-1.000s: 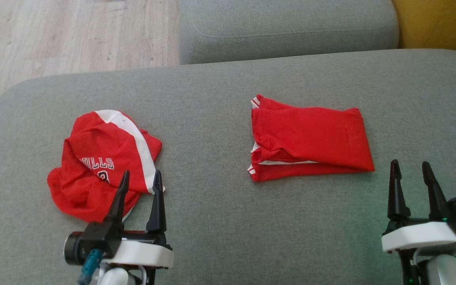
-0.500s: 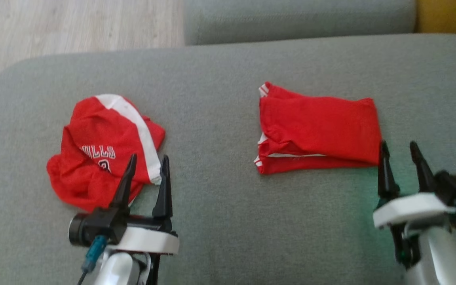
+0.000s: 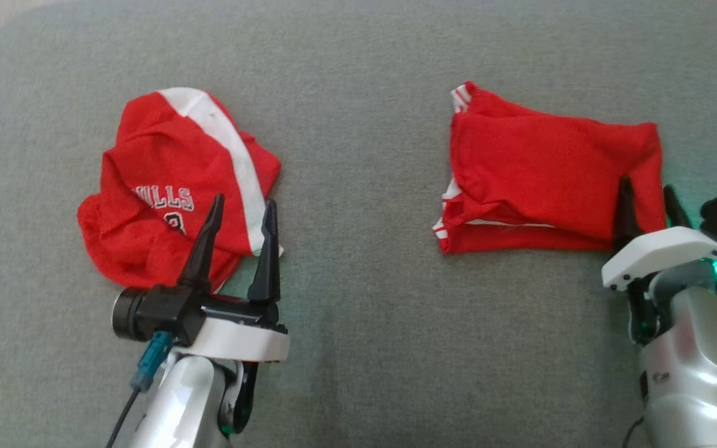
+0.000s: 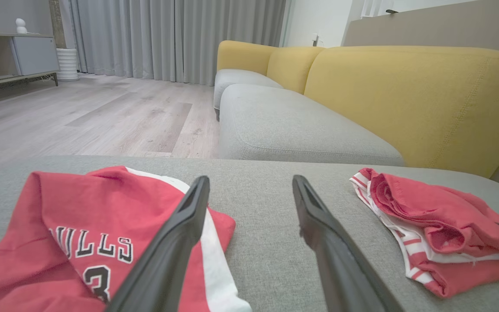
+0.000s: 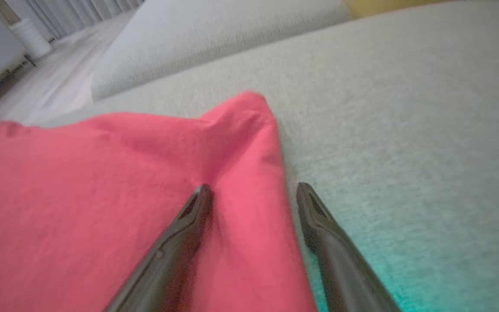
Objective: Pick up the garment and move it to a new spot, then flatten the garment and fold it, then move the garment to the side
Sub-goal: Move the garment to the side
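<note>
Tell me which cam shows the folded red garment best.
Head view: the folded red garment lies whole, every edge visible but the corner behind the right pincer. Left wrist view shows the garment low and side on, striped end nearest. Right wrist view: blurred close-up of one edge between open pincer fingers.

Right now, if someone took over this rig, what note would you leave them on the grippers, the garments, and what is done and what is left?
Left gripper: open, holding nothing, fingers by the near right edge of the crumpled jersey.
Right gripper: open, fingers straddling the right edge of the folded garment, not closed on it.
Both garments lie apart on the grey cushion.
Done: one garment looks folded.
Left: probably grip it and move it aside; the jersey is not yet flattened or folded.
</note>
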Available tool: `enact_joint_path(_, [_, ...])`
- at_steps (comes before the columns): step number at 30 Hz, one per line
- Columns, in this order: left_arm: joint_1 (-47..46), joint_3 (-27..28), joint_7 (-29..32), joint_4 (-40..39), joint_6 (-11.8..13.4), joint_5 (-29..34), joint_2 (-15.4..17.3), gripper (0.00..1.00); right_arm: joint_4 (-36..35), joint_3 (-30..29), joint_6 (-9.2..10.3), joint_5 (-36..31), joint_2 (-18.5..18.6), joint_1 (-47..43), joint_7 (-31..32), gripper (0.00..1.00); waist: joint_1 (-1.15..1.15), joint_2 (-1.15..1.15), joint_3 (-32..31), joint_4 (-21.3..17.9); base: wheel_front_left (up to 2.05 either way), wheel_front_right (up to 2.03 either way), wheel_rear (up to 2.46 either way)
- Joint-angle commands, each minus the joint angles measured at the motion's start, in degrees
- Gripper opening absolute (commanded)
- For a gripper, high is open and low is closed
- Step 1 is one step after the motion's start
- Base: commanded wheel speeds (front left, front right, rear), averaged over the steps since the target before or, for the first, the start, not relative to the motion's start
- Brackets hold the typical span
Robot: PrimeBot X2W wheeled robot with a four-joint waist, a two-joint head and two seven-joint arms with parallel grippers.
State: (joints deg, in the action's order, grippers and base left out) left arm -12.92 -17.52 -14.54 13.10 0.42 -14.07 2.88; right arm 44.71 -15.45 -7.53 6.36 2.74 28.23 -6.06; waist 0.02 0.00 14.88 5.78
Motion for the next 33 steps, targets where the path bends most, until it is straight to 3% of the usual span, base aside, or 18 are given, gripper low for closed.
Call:
enact_joint_path(1, [-1.75,1.25,-0.46,-1.59,-0.2,0.05,0.0,1.0,-0.1,1.79,0.04,-0.33,0.14,1.26,0.6,1.0,-0.02,0.0,0.56,0.67,0.0,0.0,0.0])
enact_joint_path(4, [-2.12,1.42,-0.46,-1.65,0.17,-0.18,0.0,1.0,3.72,3.5,0.04,-0.58,0.14,2.37,1.52,1.0,-0.02,0.0,0.65,0.85,0.0,0.0,0.0])
enact_joint_path(5, [-2.14,1.51,-0.46,-1.67,0.25,-0.24,0.0,1.0,4.64,3.89,0.04,-1.07,0.14,2.58,1.59,0.66,-0.02,0.0,0.56,0.82,0.0,0.0,0.0])
enact_joint_path(6, [-2.12,1.59,-0.46,-1.66,0.32,-0.28,0.0,1.0,5.33,4.16,0.04,-1.72,0.14,2.76,1.39,0.0,-0.02,0.0,0.39,0.75,0.0,0.0,0.0])
enact_joint_path(14, [-1.13,2.32,-0.46,-1.33,0.53,-0.46,0.0,1.0,3.24,3.57,0.04,-10.48,1.35,3.08,-2.04,0.0,-0.02,0.0,-2.42,-1.34,0.0,0.0,0.0])
enact_joint_path(20, [-0.22,2.48,-0.46,-1.7,0.8,-0.5,0.0,1.0,-2.71,5.83,0.04,-12.11,6.23,1.26,0.13,0.0,-0.02,0.0,-3.92,-3.33,0.0,0.0,0.0])
enact_joint_path(24, [-0.12,2.76,-0.46,-2.19,0.91,-0.28,0.0,1.0,-6.79,8.13,0.04,-10.8,10.1,-0.04,2.51,0.0,-0.02,0.0,-3.59,-4.13,0.0,0.0,0.0])
enact_joint_path(29, [-0.89,2.96,-0.46,-2.92,0.53,0.05,-0.01,1.0,-12.48,10.13,0.04,-8.75,19.09,-2.56,6.58,0.0,-0.02,0.0,-1.68,-4.55,0.0,0.0,0.0])
enact_joint_path(33, [-1.79,2.93,-0.46,-3.21,0.13,0.33,-0.01,1.0,-13.19,8.0,0.04,-7.86,25.96,-3.21,8.31,0.0,-0.02,0.0,0.48,-4.16,0.0,0.0,0.0])
